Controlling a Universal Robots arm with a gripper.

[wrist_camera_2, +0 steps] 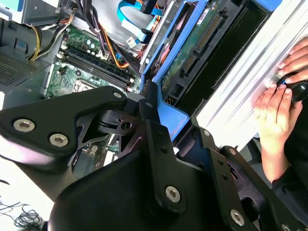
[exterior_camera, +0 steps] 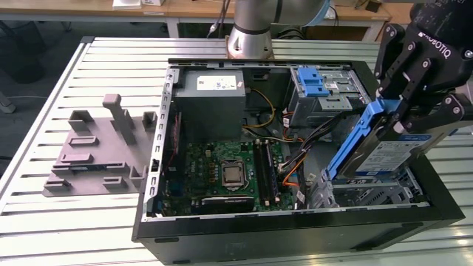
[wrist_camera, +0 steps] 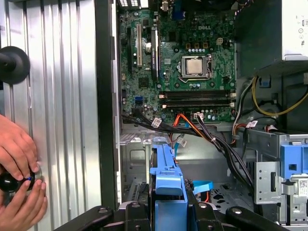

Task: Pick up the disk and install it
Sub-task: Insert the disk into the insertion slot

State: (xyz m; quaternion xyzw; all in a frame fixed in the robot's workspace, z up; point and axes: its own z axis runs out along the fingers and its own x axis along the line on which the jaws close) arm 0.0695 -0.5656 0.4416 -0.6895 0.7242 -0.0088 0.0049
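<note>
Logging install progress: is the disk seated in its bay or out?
Out: the gripper holds the disk tilted, mostly above the drive cage, not seated.

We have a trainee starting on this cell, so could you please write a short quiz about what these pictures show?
1. True or false: the gripper is shut on the disk.
2. Where is the disk? A) flat on the table; B) tilted over the open computer case; C) lying on the motherboard.
3. Fill in: the disk's side rails are ____.
Key: 1 true; 2 B; 3 blue.
</note>
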